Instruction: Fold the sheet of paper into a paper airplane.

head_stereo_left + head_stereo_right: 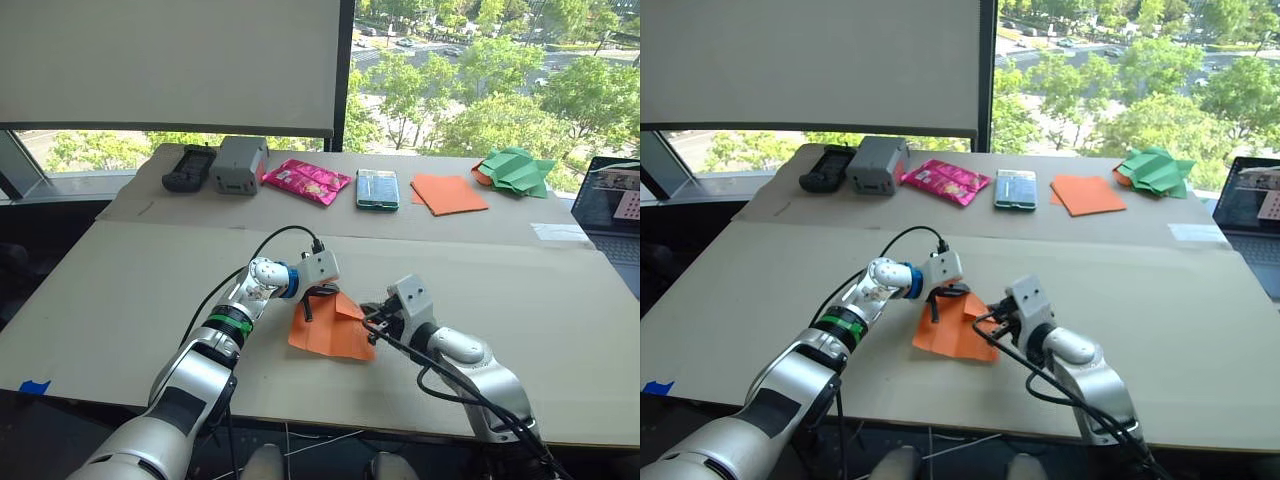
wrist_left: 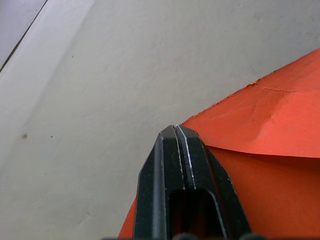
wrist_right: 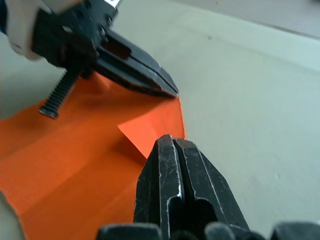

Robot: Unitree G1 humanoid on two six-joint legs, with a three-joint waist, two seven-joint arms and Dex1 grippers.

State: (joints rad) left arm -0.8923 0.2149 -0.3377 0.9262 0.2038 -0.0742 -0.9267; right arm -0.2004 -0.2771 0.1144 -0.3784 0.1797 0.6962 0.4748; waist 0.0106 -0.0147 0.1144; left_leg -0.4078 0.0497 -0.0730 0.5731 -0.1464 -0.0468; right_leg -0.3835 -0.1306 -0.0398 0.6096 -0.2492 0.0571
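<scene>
Both clenched, the left end effector [image 2: 175, 131] has its tips on and the right end effector [image 3: 172, 141] hovers over the creased sheet of paper [image 1: 325, 330] lying between them on the tabletop [image 1: 120, 290].

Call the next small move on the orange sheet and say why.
Probably: press the right gripper down along the folded flap to set its crease. Both grippers are shut, tips at the far edge of the sheet of paper. The left gripper sits on the sheet near that corner, likely pinning it, while the flap's edge looks lifted in the left wrist view.
</scene>
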